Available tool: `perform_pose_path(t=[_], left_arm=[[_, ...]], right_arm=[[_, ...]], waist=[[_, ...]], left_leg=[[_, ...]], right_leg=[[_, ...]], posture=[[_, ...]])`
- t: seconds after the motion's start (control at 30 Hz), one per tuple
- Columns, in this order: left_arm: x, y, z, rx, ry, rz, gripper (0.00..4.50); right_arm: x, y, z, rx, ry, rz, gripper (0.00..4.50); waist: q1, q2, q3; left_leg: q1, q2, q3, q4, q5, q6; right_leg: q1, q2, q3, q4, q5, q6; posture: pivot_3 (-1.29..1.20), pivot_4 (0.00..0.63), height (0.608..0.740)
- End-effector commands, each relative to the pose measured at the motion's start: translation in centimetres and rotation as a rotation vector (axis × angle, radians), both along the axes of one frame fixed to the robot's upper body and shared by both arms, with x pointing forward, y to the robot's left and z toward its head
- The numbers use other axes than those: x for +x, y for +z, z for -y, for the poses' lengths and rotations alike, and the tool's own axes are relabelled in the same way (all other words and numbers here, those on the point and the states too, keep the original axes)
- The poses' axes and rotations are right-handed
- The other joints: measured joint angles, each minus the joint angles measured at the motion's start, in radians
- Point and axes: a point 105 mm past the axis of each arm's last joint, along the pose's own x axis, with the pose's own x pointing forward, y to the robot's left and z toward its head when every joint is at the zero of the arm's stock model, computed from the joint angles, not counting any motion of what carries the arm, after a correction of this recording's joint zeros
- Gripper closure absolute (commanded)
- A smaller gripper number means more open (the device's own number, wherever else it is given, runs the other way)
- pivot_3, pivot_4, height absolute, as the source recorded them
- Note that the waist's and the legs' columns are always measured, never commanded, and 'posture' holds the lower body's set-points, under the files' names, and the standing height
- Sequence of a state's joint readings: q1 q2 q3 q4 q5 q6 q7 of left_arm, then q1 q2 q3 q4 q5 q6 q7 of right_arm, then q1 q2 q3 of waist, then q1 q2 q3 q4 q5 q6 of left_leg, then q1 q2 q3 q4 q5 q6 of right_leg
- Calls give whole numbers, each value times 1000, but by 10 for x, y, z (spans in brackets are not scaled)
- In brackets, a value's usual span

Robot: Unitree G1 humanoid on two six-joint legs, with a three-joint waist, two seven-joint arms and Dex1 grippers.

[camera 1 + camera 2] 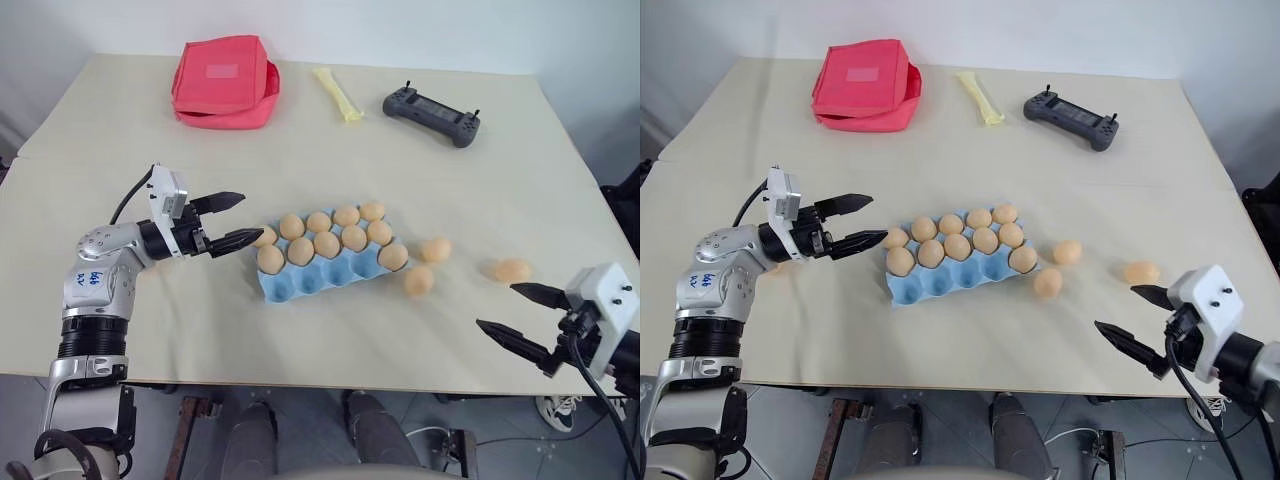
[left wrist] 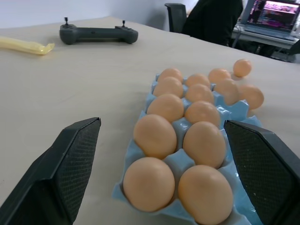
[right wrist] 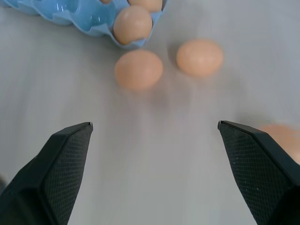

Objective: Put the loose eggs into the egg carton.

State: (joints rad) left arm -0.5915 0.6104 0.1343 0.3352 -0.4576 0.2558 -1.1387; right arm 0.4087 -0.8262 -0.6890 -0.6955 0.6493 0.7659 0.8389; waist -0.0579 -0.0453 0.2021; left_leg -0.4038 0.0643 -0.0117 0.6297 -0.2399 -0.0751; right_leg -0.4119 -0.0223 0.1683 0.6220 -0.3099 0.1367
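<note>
On the beige table (image 1: 300, 150): light blue moulded egg carton (image 1: 300, 282); three loose tan-orange eggs (image 1: 419, 280) beside it; left gripper (image 1: 232, 221) and right gripper (image 1: 512, 313), jaws spread wide, empty.

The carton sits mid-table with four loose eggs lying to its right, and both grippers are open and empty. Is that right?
Not quite: three loose eggs lie to the right of the carton, not four, as the left eye view shows. The rest holds: the left gripper and right gripper are both open and empty.
</note>
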Motion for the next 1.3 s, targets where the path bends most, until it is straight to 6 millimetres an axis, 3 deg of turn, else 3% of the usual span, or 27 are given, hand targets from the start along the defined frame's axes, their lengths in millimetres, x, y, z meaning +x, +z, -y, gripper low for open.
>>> perform_pose_path(t=[0.03, 0.17, 0.37, 0.63, 1.1, 1.2, 1.3], left_arm=[[-1, 7, -1, 21, -27, 25, 16], [-4, 7, -1, 26, -53, 11, 16], [-24, -2, -7, 52, -98, -42, 16], [-36, -2, -16, 63, -53, -37, 16], [-47, -2, -20, 49, 23, -20, 16], [-47, -2, -20, 49, 28, -18, 0], [-47, -2, -21, 48, 31, -17, 0]], right_arm=[[-6, 9, -6, 2, 9, 30, 0], [-1, 7, -16, 35, 9, 32, 0], [38, -1, -54, 133, 52, 55, 0], [88, -24, -66, 148, 24, 24, 0], [98, -40, -90, 170, 151, -26, 0], [99, -38, -94, 174, 163, -19, 625], [97, -29, -95, 174, 176, 6, 1660]], waist=[[-2, 0, 0], [-1, 0, 0], [-20, -2, -1], [-20, -2, -1], [-24, -2, -1], [-24, -2, -1], [-24, -2, -1]], left_leg=[[0, 0, 0, 0, 0, 0], [0, 0, 0, 0, 1, 1], [0, 0, 0, -1, 1, 1], [-1, 0, 0, -2, 1, 1], [-1, 0, 0, -2, 0, 1], [-1, 0, 0, -2, 0, 1], [-1, 0, 0, -2, 0, 1]], right_leg=[[0, 0, 0, 0, 0, 0], [0, 0, 0, 0, 0, -1], [0, 0, 0, -1, 1, -3], [-2, -1, 0, -1, 1, -3], [-2, -1, 0, 1, 3, 1], [-2, -1, 0, 1, 3, 1], [-2, -1, 0, 1, 3, 1]], posture=[[0, 150, 740], [0, 150, 740], [0, 150, 740], [0, 150, 740], [0, 150, 740], [0, 150, 740], [0, 150, 740]])
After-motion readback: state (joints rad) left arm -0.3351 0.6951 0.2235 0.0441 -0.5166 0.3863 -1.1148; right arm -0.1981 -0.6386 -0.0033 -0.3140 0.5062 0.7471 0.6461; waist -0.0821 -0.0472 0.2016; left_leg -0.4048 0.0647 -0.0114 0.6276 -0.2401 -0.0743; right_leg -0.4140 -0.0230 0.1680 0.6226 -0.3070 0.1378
